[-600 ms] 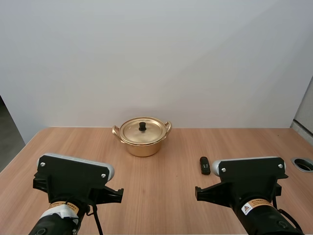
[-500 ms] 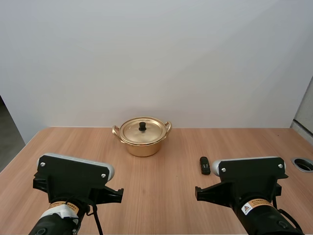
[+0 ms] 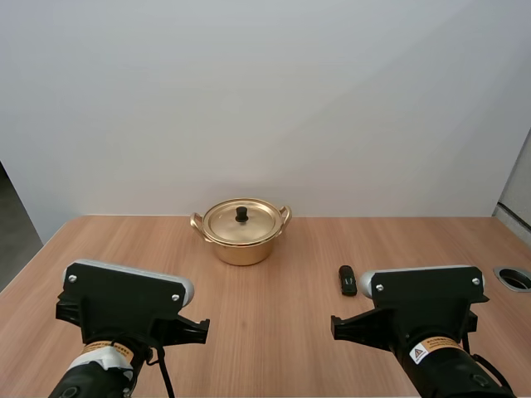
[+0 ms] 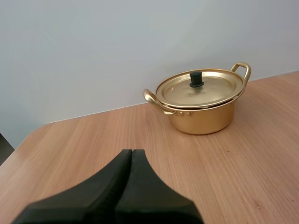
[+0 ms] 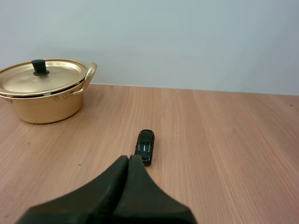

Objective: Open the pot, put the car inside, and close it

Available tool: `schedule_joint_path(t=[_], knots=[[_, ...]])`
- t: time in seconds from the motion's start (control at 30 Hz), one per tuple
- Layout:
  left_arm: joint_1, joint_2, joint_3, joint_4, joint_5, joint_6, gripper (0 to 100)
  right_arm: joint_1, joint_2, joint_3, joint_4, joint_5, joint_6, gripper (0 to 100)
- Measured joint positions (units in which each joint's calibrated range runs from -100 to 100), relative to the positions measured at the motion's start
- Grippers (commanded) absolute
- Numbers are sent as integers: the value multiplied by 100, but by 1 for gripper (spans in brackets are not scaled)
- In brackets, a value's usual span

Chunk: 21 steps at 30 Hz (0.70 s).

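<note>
A gold pot (image 3: 241,239) with two handles stands at the back middle of the table, its lid (image 3: 241,222) with a black knob (image 3: 241,214) resting on it. A small black toy car (image 3: 348,279) lies on the wood to the pot's right, nearer the front. My left gripper (image 4: 131,154) is shut on nothing, a dark wedge well short of the pot (image 4: 202,100). My right gripper (image 5: 129,159) is shut too, its tip just short of the car (image 5: 145,146), with the pot (image 5: 44,91) off to the side.
The wooden table (image 3: 265,332) runs wide on both sides. A round cable hole (image 3: 515,278) sits near its right edge. A plain white wall stands behind the pot.
</note>
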<state>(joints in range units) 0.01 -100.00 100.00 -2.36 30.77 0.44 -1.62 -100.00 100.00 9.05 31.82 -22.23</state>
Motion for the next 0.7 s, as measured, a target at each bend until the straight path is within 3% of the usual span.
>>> schedule_joint_path(t=[0.2, 0.33, 0.7], knots=[[-1, 0, 0, 15, -698, 150, 0, 0, 0, 0, 323, -641, -25, 0], [-1, 116, -2, 66, -1433, 150, 0, 0, 112, -123, 86, -1120, -25, 0], [0, 2010, -1370, 66, -1893, -29, 0, 0, 2072, -1761, -142, -1066, -25, 0]])
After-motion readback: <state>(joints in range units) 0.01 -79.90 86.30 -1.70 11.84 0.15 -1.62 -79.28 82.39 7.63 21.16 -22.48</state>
